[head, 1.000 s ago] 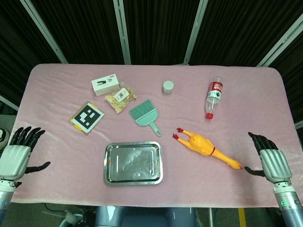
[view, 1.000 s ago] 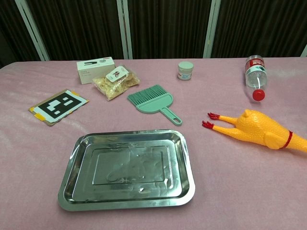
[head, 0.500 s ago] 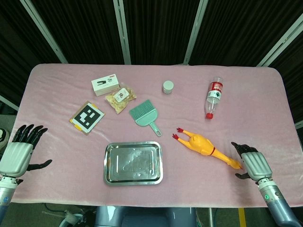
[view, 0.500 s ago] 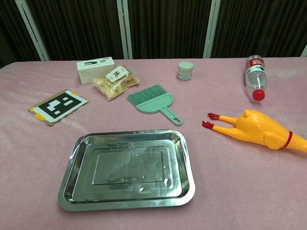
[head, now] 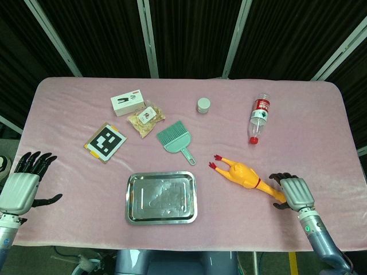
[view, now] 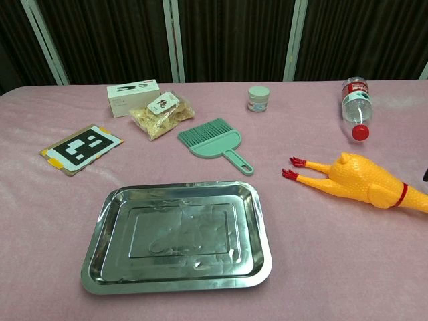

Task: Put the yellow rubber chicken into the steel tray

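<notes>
My right hand (head: pixel 294 192) is down at the head end of the chicken (head: pixel 248 177), and its dark fingers (head: pixel 279 177) and thumb stand apart on either side of it. I cannot tell if they are touching it. The chicken lies flat on the pink table (head: pixel 321 126), with its red feet pointing toward the green brush and its head toward my right hand. In the chest view the chicken (view: pixel 361 180) has a red band near its neck and lies to the right of the tray (view: pixel 178 236), apart from it. The tray is shiny steel and has nothing in it. My left hand (head: pixel 23 184) is at the left edge of the table, far from the chicken, with its fingers spread apart and holding nothing. A green brush (head: pixel 174 140) lies just past the tray, with its handle pointing toward the chicken's feet. A bottle (head: pixel 258 117) with a red cap lies on its side farther back on the right. A small jar (head: pixel 203 105) stands near the middle at the back. A white box (head: pixel 127 102), a bag of snacks (head: pixel 145 119) and a black and white card (head: pixel 106 142) are at the back left.
</notes>
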Controlling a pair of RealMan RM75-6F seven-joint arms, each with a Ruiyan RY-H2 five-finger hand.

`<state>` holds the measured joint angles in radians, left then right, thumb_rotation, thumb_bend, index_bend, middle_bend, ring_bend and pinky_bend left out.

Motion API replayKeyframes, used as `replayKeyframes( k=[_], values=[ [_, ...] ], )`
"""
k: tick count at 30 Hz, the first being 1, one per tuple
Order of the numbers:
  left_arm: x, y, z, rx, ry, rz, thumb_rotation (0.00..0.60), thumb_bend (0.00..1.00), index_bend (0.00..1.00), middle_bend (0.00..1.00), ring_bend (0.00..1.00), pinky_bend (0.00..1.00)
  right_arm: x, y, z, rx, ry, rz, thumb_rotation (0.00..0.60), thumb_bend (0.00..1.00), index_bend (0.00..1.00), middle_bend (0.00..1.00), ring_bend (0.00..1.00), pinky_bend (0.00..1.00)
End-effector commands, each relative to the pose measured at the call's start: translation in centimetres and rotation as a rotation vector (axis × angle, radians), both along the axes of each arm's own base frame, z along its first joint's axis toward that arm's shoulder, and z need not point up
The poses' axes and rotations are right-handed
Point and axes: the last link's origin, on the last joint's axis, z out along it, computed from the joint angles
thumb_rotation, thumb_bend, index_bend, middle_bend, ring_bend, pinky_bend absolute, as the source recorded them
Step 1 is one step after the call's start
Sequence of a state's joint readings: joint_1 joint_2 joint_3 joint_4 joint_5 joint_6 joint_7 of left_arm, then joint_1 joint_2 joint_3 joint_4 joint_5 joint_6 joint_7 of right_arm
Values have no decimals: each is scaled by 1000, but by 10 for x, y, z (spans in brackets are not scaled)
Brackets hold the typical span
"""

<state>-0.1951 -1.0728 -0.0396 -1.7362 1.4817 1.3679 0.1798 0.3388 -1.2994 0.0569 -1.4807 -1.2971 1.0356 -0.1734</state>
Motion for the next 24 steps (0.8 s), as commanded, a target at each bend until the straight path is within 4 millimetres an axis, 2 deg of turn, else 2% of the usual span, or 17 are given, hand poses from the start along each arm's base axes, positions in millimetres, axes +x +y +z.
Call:
replayKeyframes(
  k=[1, 13, 24],
  values=[
    [-1, 0, -1, -2, 1, 2, 600, 13, 123, 92, 39, 42, 1, -6, -4, 1, -5, 6, 600, 149, 374, 362, 312, 395],
    [-6, 0, 1, -2, 7, 20, 600, 13, 123, 92, 39, 42, -4, -15, -17, 9, 14, -5, 600, 181, 478, 422, 372, 452],
    [-7, -2, 2, -4, 1, 25, 600, 13, 123, 92, 39, 42, -9, -23, -21, -2, 4, -2, 600, 377, 571, 481, 438, 557]
  ],
)
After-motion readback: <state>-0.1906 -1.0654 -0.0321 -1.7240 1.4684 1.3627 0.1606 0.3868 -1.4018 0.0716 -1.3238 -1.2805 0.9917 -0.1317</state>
